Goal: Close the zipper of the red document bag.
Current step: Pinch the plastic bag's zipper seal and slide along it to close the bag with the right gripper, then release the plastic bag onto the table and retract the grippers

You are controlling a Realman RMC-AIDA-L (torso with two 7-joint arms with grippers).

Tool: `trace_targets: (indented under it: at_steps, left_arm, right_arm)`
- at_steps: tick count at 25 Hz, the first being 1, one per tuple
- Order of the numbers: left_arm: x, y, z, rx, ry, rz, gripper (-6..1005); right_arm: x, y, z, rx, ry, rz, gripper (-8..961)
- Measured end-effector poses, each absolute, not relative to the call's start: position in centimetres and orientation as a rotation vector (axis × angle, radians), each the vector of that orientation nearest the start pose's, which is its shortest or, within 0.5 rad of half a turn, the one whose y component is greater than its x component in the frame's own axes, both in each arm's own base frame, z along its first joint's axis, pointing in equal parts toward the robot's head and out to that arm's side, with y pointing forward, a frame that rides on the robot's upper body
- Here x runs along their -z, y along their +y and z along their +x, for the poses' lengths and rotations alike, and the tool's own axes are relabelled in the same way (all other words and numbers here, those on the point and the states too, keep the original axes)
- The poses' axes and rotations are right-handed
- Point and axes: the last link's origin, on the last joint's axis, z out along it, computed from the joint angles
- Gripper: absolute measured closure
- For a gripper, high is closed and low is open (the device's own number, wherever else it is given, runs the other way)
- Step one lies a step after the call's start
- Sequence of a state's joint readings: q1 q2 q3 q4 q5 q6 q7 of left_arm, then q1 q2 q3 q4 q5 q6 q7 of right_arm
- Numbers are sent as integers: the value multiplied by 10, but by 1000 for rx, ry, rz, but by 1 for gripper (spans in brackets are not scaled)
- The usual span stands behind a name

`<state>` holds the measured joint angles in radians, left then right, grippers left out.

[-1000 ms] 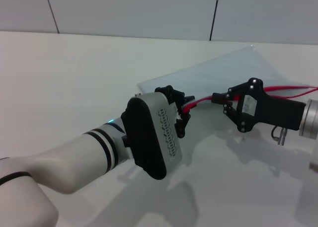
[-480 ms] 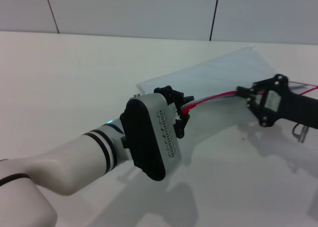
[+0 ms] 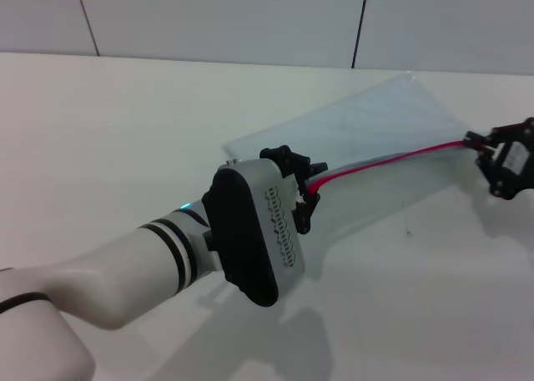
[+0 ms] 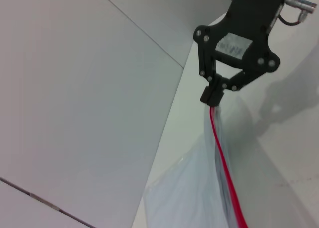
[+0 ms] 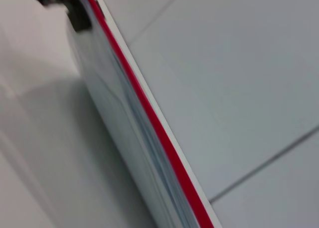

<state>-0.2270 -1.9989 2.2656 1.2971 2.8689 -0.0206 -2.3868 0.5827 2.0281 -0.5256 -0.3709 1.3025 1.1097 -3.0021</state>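
Note:
The red document bag is a flat, pale translucent pouch lying on the white table, right of centre in the head view. Its zipper shows as one thin red line along the near long edge. My left gripper is shut on the bag's near-left zipper end. My right gripper is at the far right end of the red line, shut on the zipper there; the slider itself is hidden. In the left wrist view the right gripper pinches the tip of the zipper. The right wrist view shows the zipper running along the bag.
The white table spreads wide to the left and in front of the bag. A tiled wall rises behind the table's far edge. My left forearm crosses the lower left of the head view.
My right gripper has slid to the right along the zipper, from near the left gripper out to the bag's far end. The two split red lines have become one. The left gripper held still.

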Motion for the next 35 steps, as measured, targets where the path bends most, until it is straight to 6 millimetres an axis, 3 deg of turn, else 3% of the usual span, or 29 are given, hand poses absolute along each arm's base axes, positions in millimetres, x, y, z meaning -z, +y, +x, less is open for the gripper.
trace_targets:
  at_steps: [16, 26, 33, 35]
  left_arm:
    - [101, 306, -161, 73, 465, -2252, 874]
    - [91, 310, -165, 249, 433, -2105, 869]
    - [42, 328, -181, 532, 79, -1783, 865]
    - [27, 331, -191, 614, -24, -1698, 778]
  right_arm:
    - [-32, 391, 363, 258, -147, -2092, 874]
    - [-63, 386, 358, -132, 130, -1790, 855]
    - [-62, 360, 339, -518, 186, -1608, 553]
    - [-59, 351, 331, -614, 175, -1577, 474]
